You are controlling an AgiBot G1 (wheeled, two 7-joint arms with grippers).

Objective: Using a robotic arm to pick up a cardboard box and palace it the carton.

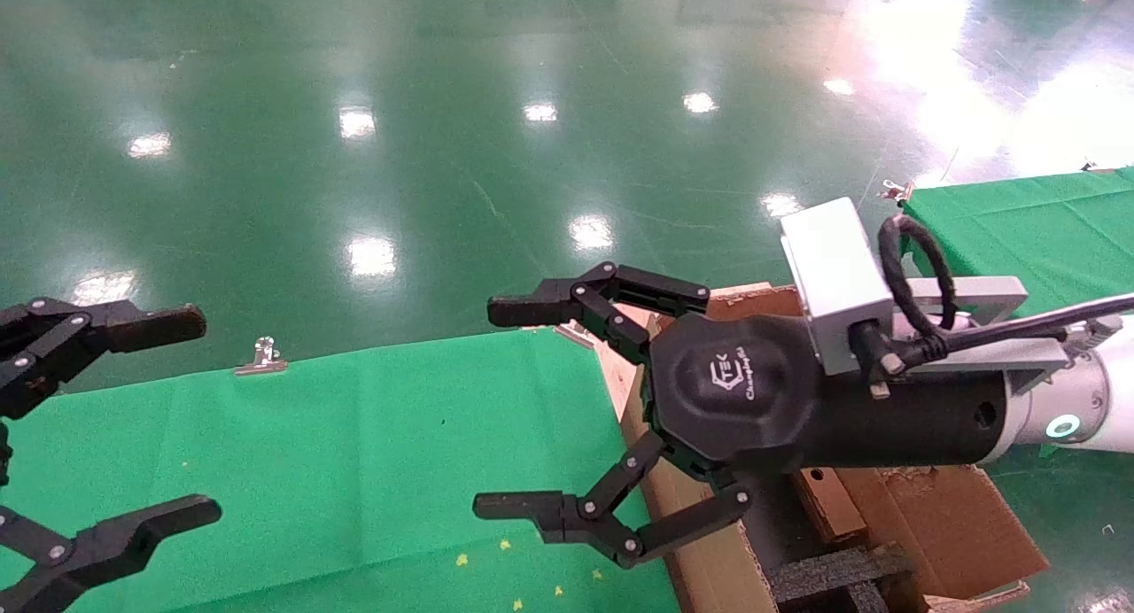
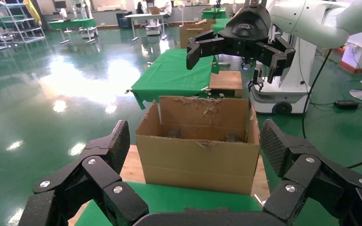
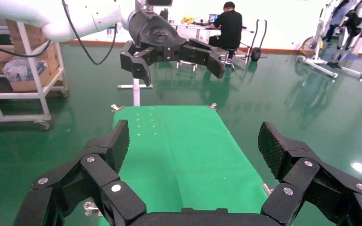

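Observation:
My right gripper (image 1: pixel 490 407), on the white robotic arm (image 1: pixel 1085 400) with the teal ring, hangs open and empty over the left edge of the carton (image 1: pixel 709 569). Inside the carton, below the wrist, a slim brown piece with a small round hole (image 1: pixel 826 500) stands beside black foam (image 1: pixel 833 578); it looks like the cardboard box. In the left wrist view the carton (image 2: pixel 200 155) stands beyond the table end with the right gripper (image 2: pixel 238 47) above it. My left gripper (image 1: pixel 199 415) is open and empty at the far left over the table.
A green-covered table (image 1: pixel 354 453) lies between the two grippers, with a metal clip (image 1: pixel 260 358) on its far edge. A second green table (image 1: pixel 1019 223) stands at the right. Glossy green floor surrounds everything. In the right wrist view the left gripper (image 3: pixel 172 54) faces me across the table (image 3: pixel 179 141).

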